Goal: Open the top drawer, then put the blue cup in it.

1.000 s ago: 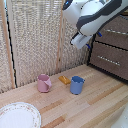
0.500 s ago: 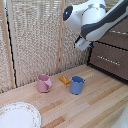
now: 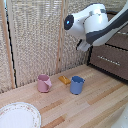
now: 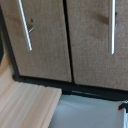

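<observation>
Tool fingers are not shown clearly in either view: in the exterior view the tool is a dark tip under the white arm, high above the desk, and I cannot tell whether it is spread or pressed together. It holds nothing that can be seen.

The move ahead turns on the top drawer. It lies toward the exterior view's right of the tool, at about the same height, and looks shut, flush with the dresser front. The wrist view faces two brown drawer fronts, each with a long silver bar handle, the bars running roughly up and down the picture; which of the two is the top one I cannot say from that view alone. The bar's long axis runs along the drawer's width, so the fingers would probably need to close across it.

The blue cup stands upright on the desk, below the tool and well apart from it. A pink mug stands to its left, with a small orange piece between and behind them. A white plate sits at the near left. Nothing appears to block the way to the dresser.
</observation>
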